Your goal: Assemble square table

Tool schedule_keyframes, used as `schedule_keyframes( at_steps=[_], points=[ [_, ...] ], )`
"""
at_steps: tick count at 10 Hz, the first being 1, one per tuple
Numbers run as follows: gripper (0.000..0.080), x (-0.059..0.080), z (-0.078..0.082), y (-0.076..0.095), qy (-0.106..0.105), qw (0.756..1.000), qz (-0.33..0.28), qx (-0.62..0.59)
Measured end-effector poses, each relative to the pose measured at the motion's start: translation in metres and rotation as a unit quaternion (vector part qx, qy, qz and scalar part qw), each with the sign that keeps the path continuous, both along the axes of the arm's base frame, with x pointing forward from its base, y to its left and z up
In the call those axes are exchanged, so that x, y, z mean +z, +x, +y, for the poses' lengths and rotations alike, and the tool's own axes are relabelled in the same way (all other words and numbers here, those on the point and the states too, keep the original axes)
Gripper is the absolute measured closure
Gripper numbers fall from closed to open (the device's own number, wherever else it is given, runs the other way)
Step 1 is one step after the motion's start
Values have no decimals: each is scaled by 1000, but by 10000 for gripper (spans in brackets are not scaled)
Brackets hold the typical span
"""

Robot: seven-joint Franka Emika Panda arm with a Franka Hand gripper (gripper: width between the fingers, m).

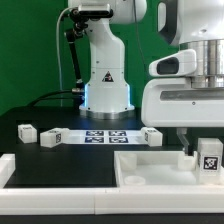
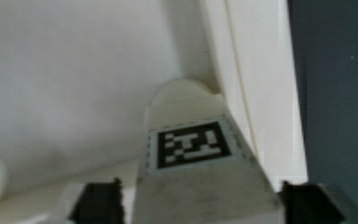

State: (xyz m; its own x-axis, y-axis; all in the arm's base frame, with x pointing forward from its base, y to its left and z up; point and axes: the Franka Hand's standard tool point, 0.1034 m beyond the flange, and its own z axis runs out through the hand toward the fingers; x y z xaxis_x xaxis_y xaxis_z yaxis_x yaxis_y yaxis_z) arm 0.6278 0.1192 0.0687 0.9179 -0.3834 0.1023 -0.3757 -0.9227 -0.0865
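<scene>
While hanging over the tabletop (image 1: 150, 172) at the exterior view's right, tool (image 2: 197, 203) closing around a leg (image 1: 208, 160), jaws still parted wider than that block's width. From the wrist: dark fingers (image 2: 101, 203) on either side, a gap still showing, block upright, just beside the tray's raised rim. Contact with the tray floor: impossible to tell.

Sweeping from the exterior view's left: far-left leg (image 1: 25, 131) and second leg (image 1: 47, 139), short white blocks close together on the matte black counter (image 1: 80, 150). Long white rail (image 1: 50, 172) in front. Then the thin, flat marker board (image 1: 105, 136), third leg (image 1: 150, 135) just beside it, then the smooth white plastic tabletop.

Labels: crisp black-and-white square tag (image 2: 194, 143) on the leg between the fingers, too coded to read.
</scene>
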Motion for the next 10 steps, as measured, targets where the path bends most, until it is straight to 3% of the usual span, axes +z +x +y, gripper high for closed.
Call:
schedule_keyframes(
  at_steps=[1, 4, 6, 8, 10],
  points=[
    [505, 0, 0, 0, 3, 1000, 1, -25],
    [510, 0, -1, 0, 16, 993, 5, -114],
    [510, 0, -6, 1, 48, 968, 29, -246],
    [508, 0, -10, 0, 99, 910, 75, -396],
    [508, -1, -8, 3, 130, 824, 100, -542]
  ],
)
